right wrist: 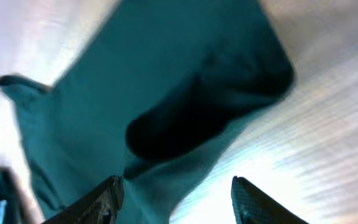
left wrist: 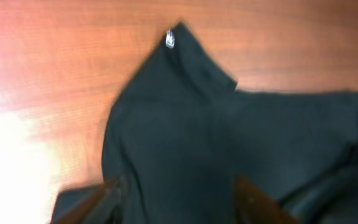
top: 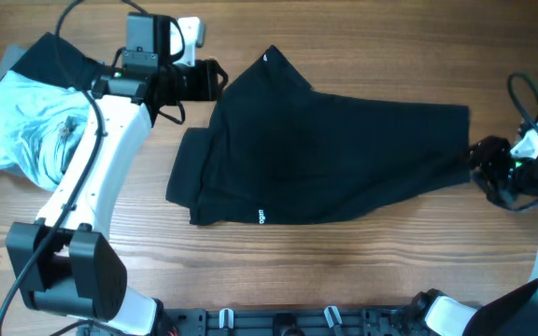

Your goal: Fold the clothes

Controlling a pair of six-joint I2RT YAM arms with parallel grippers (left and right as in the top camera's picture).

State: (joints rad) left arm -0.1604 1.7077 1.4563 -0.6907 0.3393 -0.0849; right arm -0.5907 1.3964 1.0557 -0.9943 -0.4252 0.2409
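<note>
A black garment (top: 325,159) lies spread across the middle of the wooden table, with a small white label near its front hem. My left gripper (top: 215,79) is open at the garment's back left edge; in the left wrist view (left wrist: 178,198) its fingers are well above the dark cloth (left wrist: 229,137) without closing on it. My right gripper (top: 479,163) is open at the garment's right corner; in the right wrist view (right wrist: 176,196) its fingers sit just above the cloth's edge (right wrist: 185,93), nothing held.
A pile of light blue and black clothes (top: 26,121) lies at the far left of the table. Bare wood runs along the front edge (top: 344,271) and at the far right. Cables trail from both arms.
</note>
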